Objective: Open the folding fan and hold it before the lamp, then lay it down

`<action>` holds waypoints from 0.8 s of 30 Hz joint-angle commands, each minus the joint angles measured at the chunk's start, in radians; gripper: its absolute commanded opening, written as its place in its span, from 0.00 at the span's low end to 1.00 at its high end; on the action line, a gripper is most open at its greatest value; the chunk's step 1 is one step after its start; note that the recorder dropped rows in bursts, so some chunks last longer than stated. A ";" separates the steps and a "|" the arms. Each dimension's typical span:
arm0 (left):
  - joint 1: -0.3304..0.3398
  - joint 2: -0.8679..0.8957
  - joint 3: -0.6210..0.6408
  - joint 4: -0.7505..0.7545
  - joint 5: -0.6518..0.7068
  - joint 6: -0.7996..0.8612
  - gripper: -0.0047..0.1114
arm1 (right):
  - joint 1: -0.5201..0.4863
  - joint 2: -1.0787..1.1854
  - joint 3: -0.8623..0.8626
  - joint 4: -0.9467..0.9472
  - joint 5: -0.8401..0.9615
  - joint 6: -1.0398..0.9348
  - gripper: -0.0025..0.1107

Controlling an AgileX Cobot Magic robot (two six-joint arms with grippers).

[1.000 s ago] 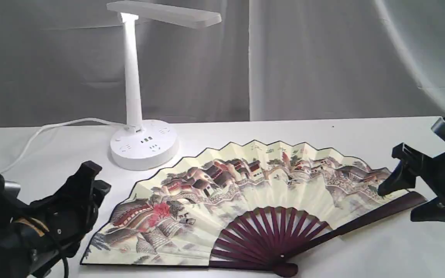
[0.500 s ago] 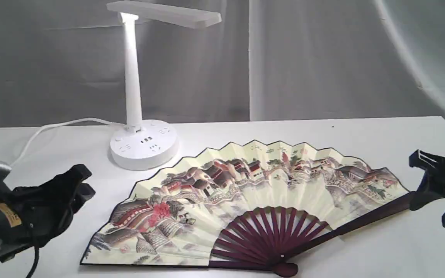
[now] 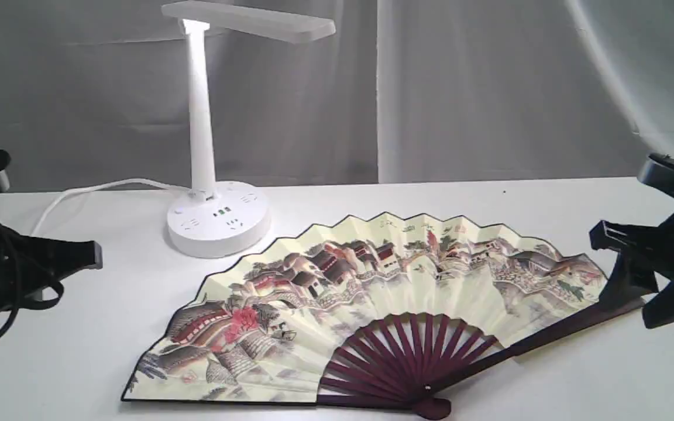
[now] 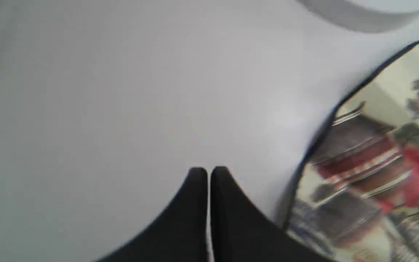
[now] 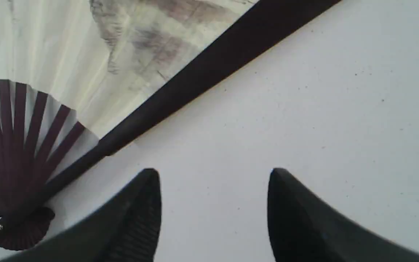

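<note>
The folding fan (image 3: 372,280) lies spread; the right gripper (image 5: 213,174), jaws apart and empty, hides its outer rib's tip. The left gripper (image 4: 208,171), half cut off, has its jaws clenched on nothing.

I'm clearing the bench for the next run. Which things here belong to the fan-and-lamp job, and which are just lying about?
Job: folding fan, lying open; desk lamp with its white cord.
Just there: white table; grey curtain behind.

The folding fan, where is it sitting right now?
In the exterior view the folding fan lies spread open, flat on the table, centre front, just right of the lamp; its right guard stick ends close to the open right gripper.
</note>
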 commanded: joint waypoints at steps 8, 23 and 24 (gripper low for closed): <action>0.124 -0.010 -0.186 -0.328 0.325 0.436 0.04 | 0.099 -0.042 -0.005 -0.172 0.047 -0.004 0.13; 0.274 -0.012 -0.188 -0.498 0.427 0.646 0.04 | 0.103 -0.192 -0.005 -0.364 0.054 0.113 0.13; 0.274 -0.012 -0.188 -0.496 0.427 0.646 0.04 | 0.103 -0.198 -0.005 -0.364 0.056 0.113 0.13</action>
